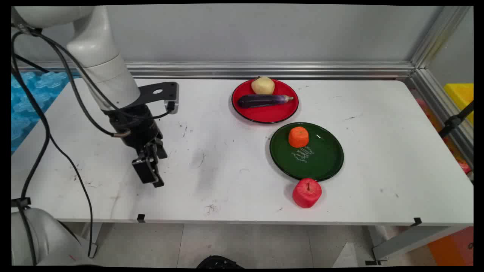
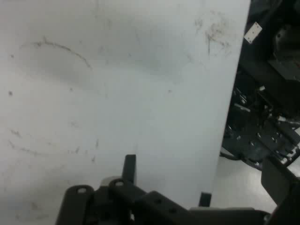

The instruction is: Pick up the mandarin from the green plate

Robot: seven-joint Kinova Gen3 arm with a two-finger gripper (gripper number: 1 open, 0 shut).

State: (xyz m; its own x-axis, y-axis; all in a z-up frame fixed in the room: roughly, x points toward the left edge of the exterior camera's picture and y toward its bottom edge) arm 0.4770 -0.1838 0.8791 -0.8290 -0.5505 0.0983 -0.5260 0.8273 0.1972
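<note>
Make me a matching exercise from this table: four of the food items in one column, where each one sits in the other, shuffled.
Things:
1. dark purple eggplant
2. orange toy fruit
3. red toy apple
4. pale yellow toy potato

Places:
A. bare white table, beside green plate
B. red plate, middle
C. green plate
D. red plate, far edge

Pairs: 1-B, 2-C, 3-A, 4-D
</note>
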